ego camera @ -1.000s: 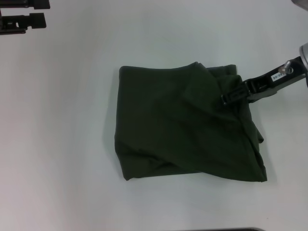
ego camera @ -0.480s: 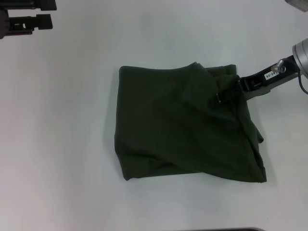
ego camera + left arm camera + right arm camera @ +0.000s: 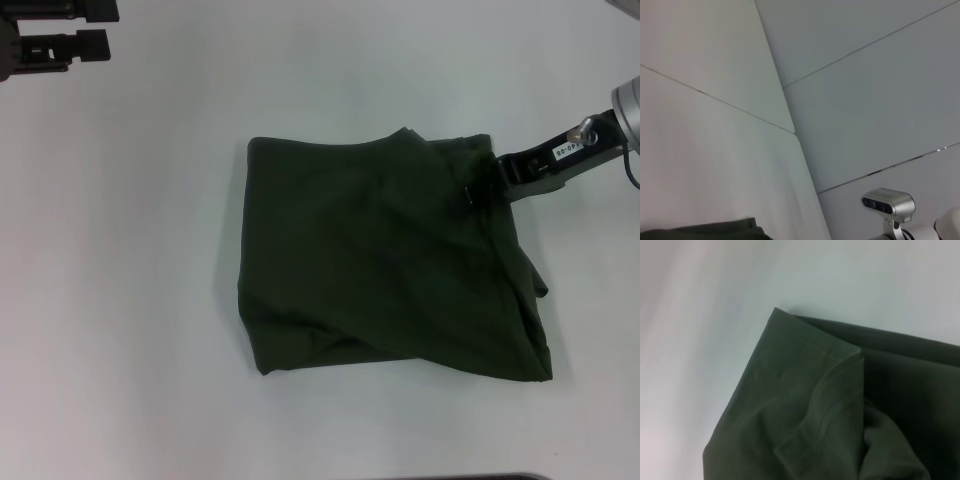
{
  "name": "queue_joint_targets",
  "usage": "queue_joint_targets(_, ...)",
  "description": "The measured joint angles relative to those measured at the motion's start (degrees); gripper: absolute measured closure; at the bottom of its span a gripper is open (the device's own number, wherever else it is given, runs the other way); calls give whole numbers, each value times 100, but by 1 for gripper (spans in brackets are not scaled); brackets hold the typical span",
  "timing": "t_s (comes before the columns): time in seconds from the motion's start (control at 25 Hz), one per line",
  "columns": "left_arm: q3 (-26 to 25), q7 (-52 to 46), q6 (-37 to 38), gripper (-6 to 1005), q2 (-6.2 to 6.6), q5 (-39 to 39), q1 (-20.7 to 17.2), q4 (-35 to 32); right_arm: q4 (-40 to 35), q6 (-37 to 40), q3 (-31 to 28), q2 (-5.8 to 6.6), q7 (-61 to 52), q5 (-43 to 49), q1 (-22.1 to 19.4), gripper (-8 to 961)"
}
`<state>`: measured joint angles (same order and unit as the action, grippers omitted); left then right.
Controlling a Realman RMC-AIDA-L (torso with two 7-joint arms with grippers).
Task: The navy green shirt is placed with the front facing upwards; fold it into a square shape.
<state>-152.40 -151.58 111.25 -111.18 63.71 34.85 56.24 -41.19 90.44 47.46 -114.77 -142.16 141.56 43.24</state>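
Olive shirt [image 3: 390,260] folded; right claw [image 3: 480,190] at edge.

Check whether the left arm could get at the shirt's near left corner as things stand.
Probably yes: the left pincer is parked at the table's far left, and only bare table lies between it and the shirt.

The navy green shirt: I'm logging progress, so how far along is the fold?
Mostly done: the navy green shirt lies folded into a compact, roughly square bundle on the table. In hand: the right end effector sits at its far right corner, where layers look bunched. Left: the right edge is uneven and flares out, so it needs squaring. The left end effector is parked at the far left.
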Motion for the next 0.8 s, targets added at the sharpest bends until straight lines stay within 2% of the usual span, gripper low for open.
queue_joint_targets(0.2, -1, 5, 3, 400, 0, 0, -21, 0, -31, 93, -17, 39, -2, -213, 7, 669)
queue_joint_targets(0.32, -1, 6, 7, 400, 2, 6, -22, 0, -36, 214, -52, 152, -4, -546, 26, 775)
queue_joint_targets(0.48, 0, 6, 6, 400, -4, 25, -29, 0, -48, 259, -68, 257, -4, -777, 77, 824)
queue_joint_targets(0.8, 0, 9, 1, 401, -9, 26, -15, -6, 21, 20, -7, 281, -1, -738, 102, 835)
